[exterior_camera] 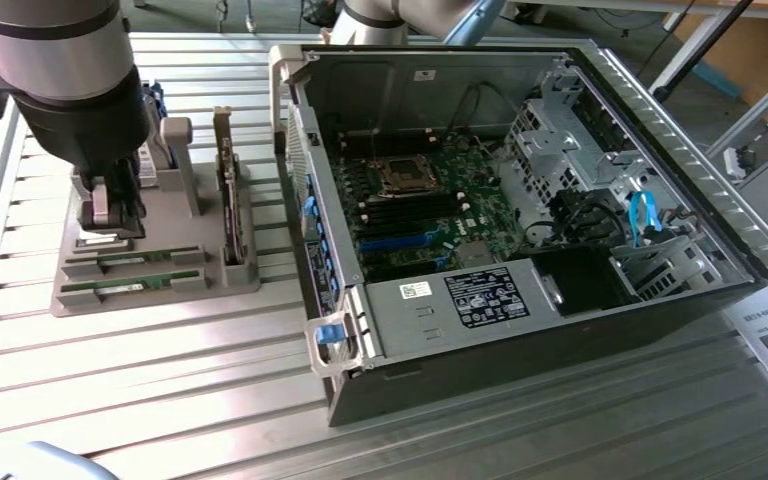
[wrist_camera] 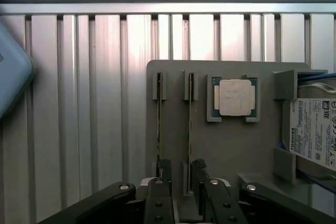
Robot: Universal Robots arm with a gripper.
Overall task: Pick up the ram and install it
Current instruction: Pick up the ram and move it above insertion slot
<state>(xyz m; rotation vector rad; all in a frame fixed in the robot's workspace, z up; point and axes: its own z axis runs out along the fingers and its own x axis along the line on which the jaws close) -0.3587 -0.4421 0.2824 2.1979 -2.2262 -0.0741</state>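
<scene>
Got the claw [wrist_camera: 182, 174] slightly open, down at the grey holder [wrist_camera: 231, 145] on the slatted surface [wrist_camera: 63, 103], straddling the ram [wrist_camera: 189, 124] standing on edge in its slot. Not clamped on anything, can't tell if touching. Second stick [wrist_camera: 159, 129] just beside; open PC case [exterior_camera: 398, 85] on the exterior view's right.

The arm [exterior_camera: 71, 70] points its open end effector [exterior_camera: 111, 225] downward.

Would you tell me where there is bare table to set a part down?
The slatted table is bare between the grey fixture and the near table edge. Crowded: the fixture, with the open tool over the ram, and inside the computer case.
</scene>
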